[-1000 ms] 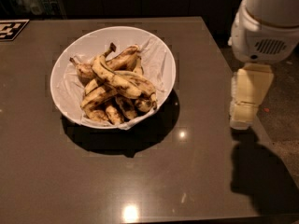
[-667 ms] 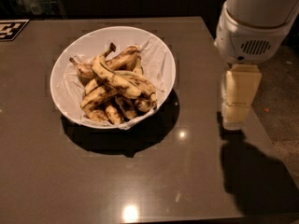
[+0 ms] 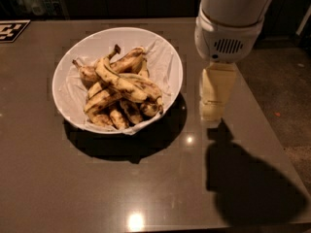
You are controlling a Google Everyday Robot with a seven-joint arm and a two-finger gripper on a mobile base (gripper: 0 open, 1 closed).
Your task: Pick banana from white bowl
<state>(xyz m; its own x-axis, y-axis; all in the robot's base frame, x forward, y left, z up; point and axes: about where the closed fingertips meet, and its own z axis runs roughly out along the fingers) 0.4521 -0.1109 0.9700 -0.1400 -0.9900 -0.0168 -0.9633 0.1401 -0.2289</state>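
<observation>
Since the earlier frame the gripper (image 3: 213, 111) had shifted left from the right edge of the table (image 3: 146, 188), beside the white bowl (image 3: 167, 52) near the far edge; its state could not be told. The banana (image 3: 121, 84) lay atop the pile (image 3: 119, 118). Approach in hand; next move judged to be centring over the banana.

gripper (image 3: 213, 111) hangs over bare table (image 3: 146, 188) just beside the white bowl (image 3: 167, 57), nothing between them. bowl's wide open from above, though the banana (image 3: 121, 84) lies across a pile of other bananas (image 3: 116, 116) packed tight round it
</observation>
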